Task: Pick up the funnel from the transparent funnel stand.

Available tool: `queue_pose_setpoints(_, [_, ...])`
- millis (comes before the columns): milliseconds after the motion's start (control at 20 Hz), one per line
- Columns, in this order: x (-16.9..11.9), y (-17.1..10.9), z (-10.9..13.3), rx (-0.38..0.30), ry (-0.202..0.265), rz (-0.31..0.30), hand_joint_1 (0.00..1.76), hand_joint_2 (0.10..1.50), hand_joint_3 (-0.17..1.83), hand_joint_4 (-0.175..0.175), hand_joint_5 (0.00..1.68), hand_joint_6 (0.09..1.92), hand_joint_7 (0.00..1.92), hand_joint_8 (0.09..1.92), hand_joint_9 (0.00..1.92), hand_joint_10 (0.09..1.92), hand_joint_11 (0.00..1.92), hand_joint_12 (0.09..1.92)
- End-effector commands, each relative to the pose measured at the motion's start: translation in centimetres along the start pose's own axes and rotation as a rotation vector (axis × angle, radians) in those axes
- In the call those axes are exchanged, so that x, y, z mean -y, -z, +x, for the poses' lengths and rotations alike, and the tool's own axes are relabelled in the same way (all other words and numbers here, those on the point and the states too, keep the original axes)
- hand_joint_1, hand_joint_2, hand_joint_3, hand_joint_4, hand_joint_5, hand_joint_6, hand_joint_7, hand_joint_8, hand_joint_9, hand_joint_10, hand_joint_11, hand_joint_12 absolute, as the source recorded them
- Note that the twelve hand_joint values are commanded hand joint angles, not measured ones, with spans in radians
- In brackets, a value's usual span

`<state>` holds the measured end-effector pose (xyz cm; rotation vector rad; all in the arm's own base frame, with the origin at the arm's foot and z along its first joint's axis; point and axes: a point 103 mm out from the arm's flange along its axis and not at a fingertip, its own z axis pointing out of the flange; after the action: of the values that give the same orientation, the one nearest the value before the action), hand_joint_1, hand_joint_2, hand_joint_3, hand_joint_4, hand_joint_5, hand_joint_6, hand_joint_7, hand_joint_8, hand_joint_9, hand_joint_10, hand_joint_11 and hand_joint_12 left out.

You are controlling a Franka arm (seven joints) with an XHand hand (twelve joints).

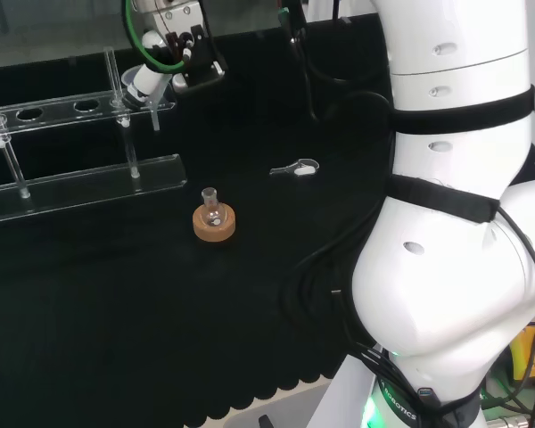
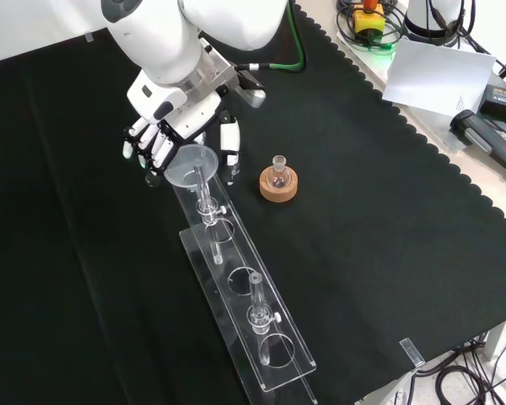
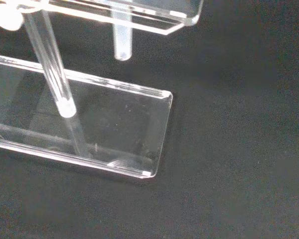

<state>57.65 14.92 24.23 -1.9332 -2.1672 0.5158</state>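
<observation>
A clear funnel [image 2: 191,164] sits in the end hole of the transparent funnel stand [image 2: 274,367], its stem reaching down through the top plate. The hand [image 2: 164,126] hangs right behind it. Its fingers [image 2: 143,150] curve down on one side of the bowl and the thumb [image 2: 229,150] on the other, with small gaps to the rim. In the head view the funnel [image 1: 134,85] is at the right end of the stand [image 1: 160,169], just below the hand [image 1: 174,49]. The wrist view looks at the funnel's stem [image 3: 122,42] above the stand's base plate [image 3: 139,124].
A small round flask on a cork ring [image 2: 278,182] stands right of the stand in the front view. A small clear clip [image 1: 296,168] lies on the cloth in the head view. Upright posts [image 2: 257,308] hold the stand's top plate. Paper and cables lie beyond the cloth's scalloped edge [image 2: 438,51].
</observation>
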Motion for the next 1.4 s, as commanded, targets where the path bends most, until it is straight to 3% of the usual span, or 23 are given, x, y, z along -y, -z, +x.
queue_pose_setpoints(50, [-0.29,0.09,-0.71,-0.012,-0.007,-0.026,0.55,0.77,0.03,-0.020,0.51,0.09,0.66,0.47,0.30,0.70,0.00,0.64])
queue_pose_setpoints(750, [-0.08,0.28,-0.80,-0.044,-0.017,-0.099,0.61,0.80,0.05,-0.003,0.62,0.09,0.78,0.48,0.43,0.63,0.00,0.77])
queue_pose_setpoints(1400, [0.59,0.23,-0.70,-0.101,-0.018,-0.187,0.73,0.82,0.09,0.009,0.72,0.09,0.91,0.49,0.61,0.51,0.00,1.06])
